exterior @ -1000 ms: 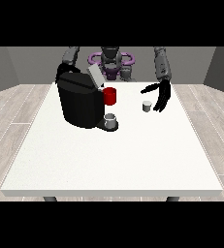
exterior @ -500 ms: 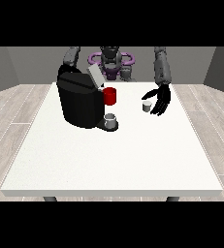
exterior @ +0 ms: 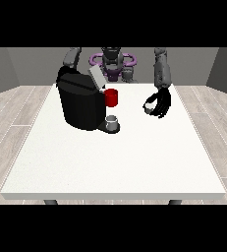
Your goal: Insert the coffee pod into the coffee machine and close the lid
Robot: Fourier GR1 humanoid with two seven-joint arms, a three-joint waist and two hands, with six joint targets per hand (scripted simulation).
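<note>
the hand at the view's right (exterior: 161,103) has its fingers curled around the small pale coffee pod (exterior: 148,107), which sits at the table surface right of the coffee machine (exterior: 81,102) and well apart from it, and the risk is that the pod slips or tips out of that partial wrap as it lifts, since only part of it shows between the fingers. the machine's lid (exterior: 96,78) stands open and tilted, with a red cup (exterior: 111,97) and a grey cup (exterior: 112,121) at its front, so a low, straight carry could clip either one. the white table (exterior: 110,162) gives broad bare room in front and between pod and machine, though the pod lies fairly near the right edge; the other hand is hidden behind the machine and i cannot tell its state.
</note>
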